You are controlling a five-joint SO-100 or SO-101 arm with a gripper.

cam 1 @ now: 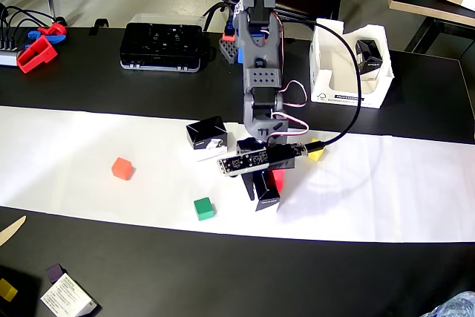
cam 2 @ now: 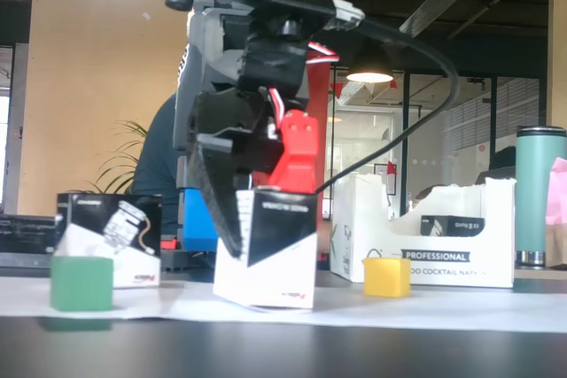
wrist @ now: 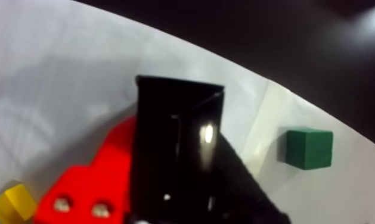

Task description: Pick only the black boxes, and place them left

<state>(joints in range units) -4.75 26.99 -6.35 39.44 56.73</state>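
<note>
Fingers point(cam 2: 297, 152) of the gripper point(cam 2: 257, 192) clamp a black box point(cam 2: 275, 250) that sits tilted on the white paper point(cam 1: 386, 191), one corner raised. Another black box point(cam 1: 205, 133) lies just beside it, a third in the white tray point(cam 1: 326, 72). Judged risk: the tilted carton twists free, or knocks the green cube point(cam 2: 81, 282).

In the fixed view, the hand point(cam 2: 252, 210) reaches down at the centre of the frame, its black finger and red finger closed around a black and white box point(cam 2: 270, 250) that tilts slightly on the white paper point(cam 2: 461, 307). At lower left a green cube point(cam 2: 81, 282) sits in front of a second black and white box point(cam 2: 111, 238). A yellow cube point(cam 2: 386, 276) lies right of centre, before a white carton point(cam 2: 443, 236). A teal tumbler point(cam 2: 540, 196) stands at the far right.
</note>
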